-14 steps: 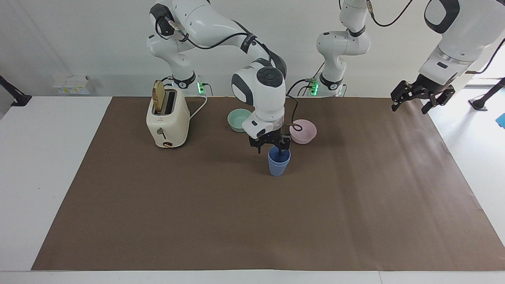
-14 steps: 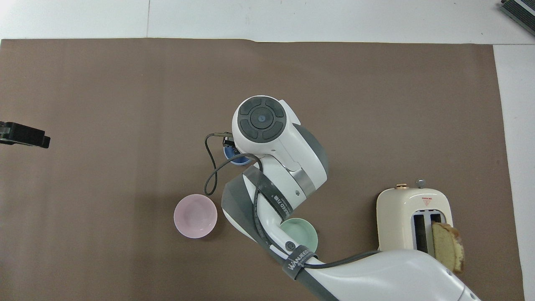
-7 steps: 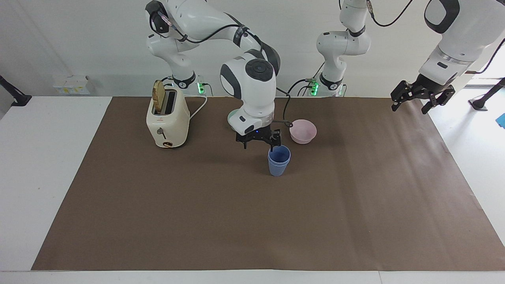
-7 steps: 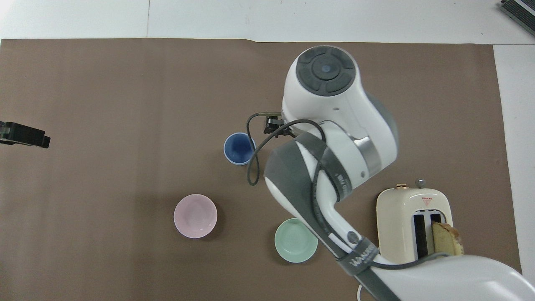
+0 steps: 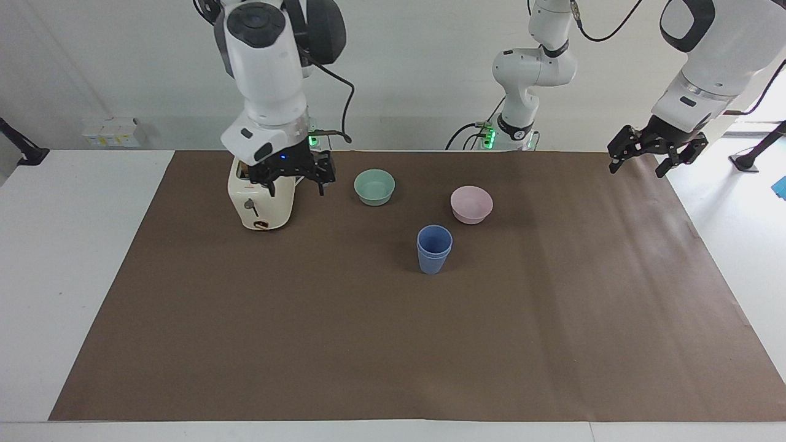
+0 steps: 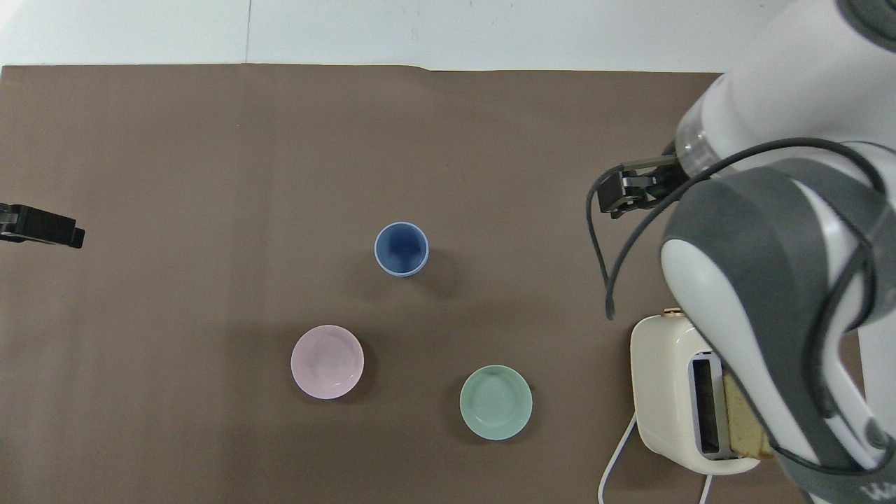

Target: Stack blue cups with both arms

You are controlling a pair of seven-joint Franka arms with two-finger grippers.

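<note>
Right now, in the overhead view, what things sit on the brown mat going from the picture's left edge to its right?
Pink bowl → stacked blue cups → teal bowl → toaster.

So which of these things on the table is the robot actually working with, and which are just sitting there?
Part of the job:
- two nested periwinkle-blue plastic cups, already stacked
- right gripper, open
- left gripper, open

Just lying about:
- teal bowl
- pink bowl
- cream toaster with bread
</note>
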